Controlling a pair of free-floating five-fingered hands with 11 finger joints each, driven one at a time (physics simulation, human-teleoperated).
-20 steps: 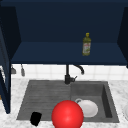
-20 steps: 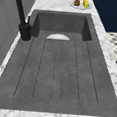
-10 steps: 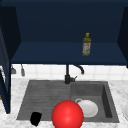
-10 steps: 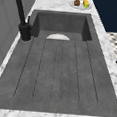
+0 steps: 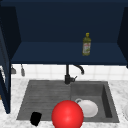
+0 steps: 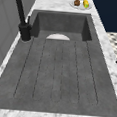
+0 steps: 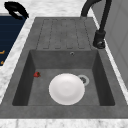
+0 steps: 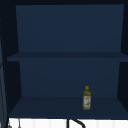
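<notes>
Left hand, finger state cannot be told, hovering by front edge of counter, off the draining board; red ball just beside; white plate in basin; bottle on cabinet shelf

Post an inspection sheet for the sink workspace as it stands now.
surface: grey sink set in a marble counter, with a ribbed drainboard on its left and a black faucet at the back.
job's things: red ball low at the sink's front edge; white plate flat on the basin floor.
clutter: small red item in the basin beside the plate, too small to identify; fruit plate on the counter.
grippers: left robot hand by the counter's front edge, near the drainboard; nothing seen in it.
cables: nothing seen.
surroundings: open dark blue wall cabinet; oil bottle upright on its lower shelf.
</notes>
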